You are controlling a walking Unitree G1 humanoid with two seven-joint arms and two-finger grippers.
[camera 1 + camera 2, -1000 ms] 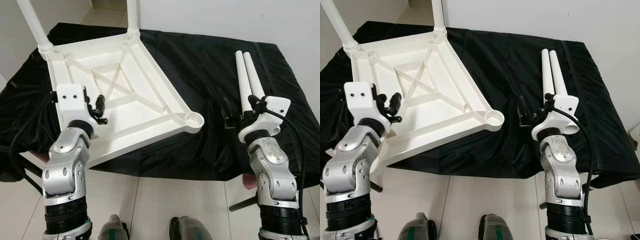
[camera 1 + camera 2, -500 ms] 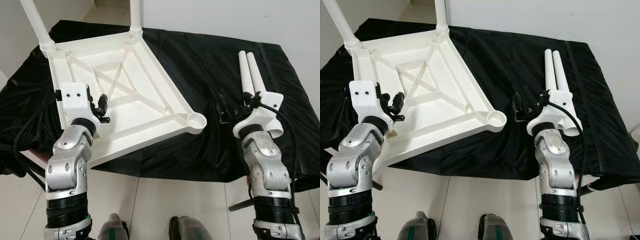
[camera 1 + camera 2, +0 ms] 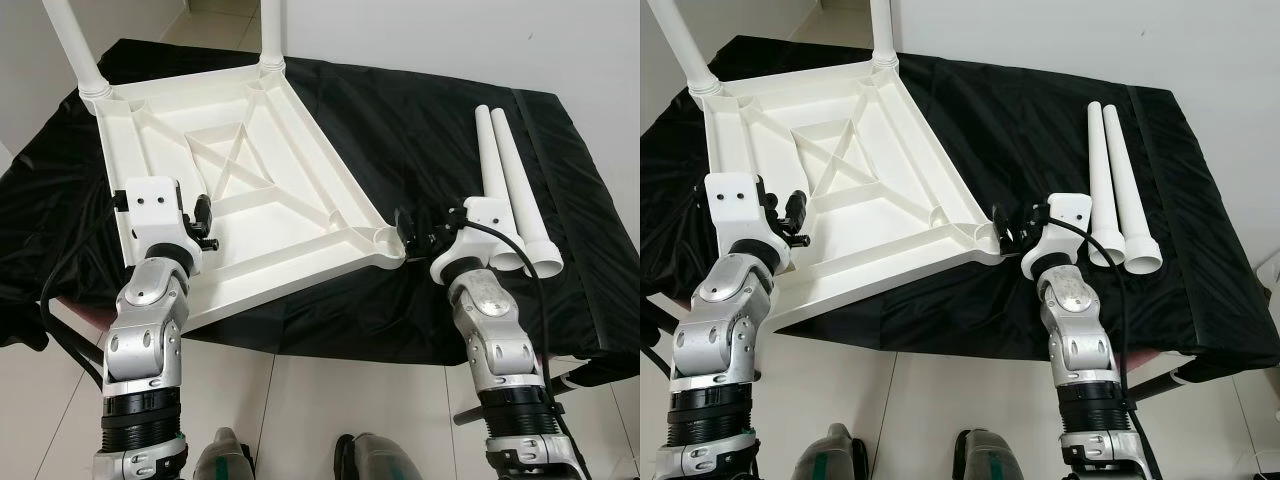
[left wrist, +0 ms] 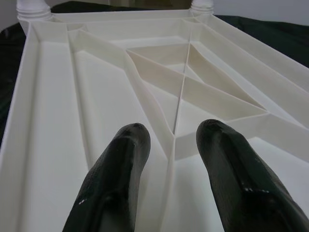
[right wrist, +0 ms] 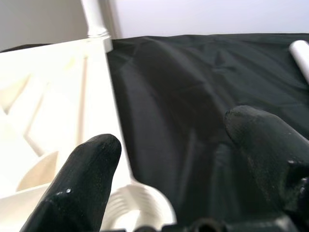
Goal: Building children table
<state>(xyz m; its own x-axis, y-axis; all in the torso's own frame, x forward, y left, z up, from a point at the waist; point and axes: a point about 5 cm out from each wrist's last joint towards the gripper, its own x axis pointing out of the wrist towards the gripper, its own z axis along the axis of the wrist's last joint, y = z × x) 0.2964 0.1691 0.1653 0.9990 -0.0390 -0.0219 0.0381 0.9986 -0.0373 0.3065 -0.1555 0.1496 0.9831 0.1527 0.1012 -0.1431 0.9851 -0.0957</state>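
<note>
The white tabletop [image 3: 240,190] lay upside down on a desk [image 3: 400,130] covered with a black cloth; its ribs made a cross in the middle; two white legs stood up from its far corners, one at the far left [image 3: 72,40] and one further right [image 3: 270,30]. The near right corner had a round socket [image 3: 386,237] with no leg in it.

The left pincer [image 3: 204,218] was over the near left part of the tabletop; its two black fingers [image 4: 116,183] were parted a little, one on each side of a thin rib, and held nothing; I could not tell if they touched the plastic.

The right pincer [image 3: 1010,228] was right at the corner with the round socket; its fingers [image 5: 77,179] were spread wide, one over the white corner and the other over the black cloth; it gripped nothing; I could not tell if it touched the socket's edge.

Two loose white legs [image 3: 505,185] lay side by side on the cloth, just to the right of the right pincer's wrist, with their wide open ends toward the near edge of the desk; they were close together.
</note>
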